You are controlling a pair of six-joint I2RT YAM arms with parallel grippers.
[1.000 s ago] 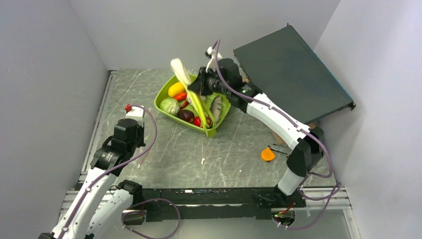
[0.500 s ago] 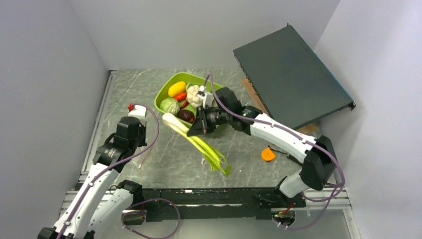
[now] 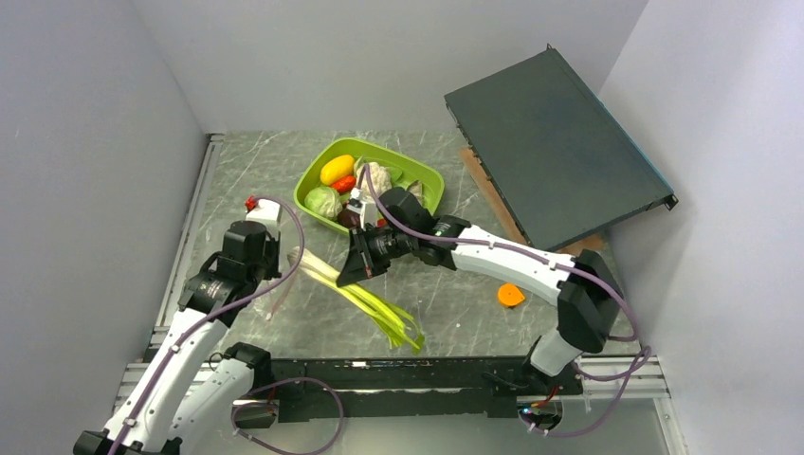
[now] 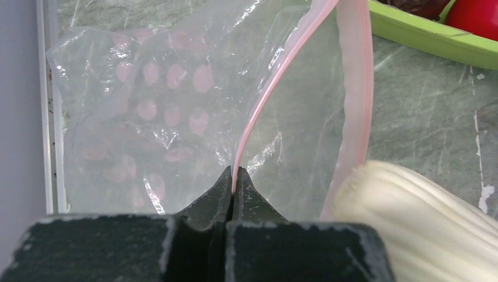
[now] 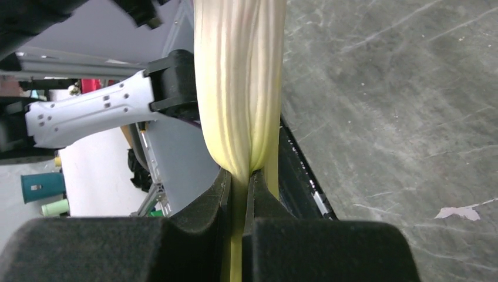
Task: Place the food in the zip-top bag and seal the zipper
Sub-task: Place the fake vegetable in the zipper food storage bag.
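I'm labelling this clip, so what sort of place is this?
Probably a robot lab test cell, not a kitchen: plain grey panels wall in a marbled table, two robot arms are bolted along its near edge, and the vegetables in the lime-green tray look like toys.

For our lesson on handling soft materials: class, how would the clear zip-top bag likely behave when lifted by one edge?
Probably floppy: the zip-top bag is crinkled and its pink zipper strip bows where the left gripper pinches it. Likely light: thin film, table showing through.
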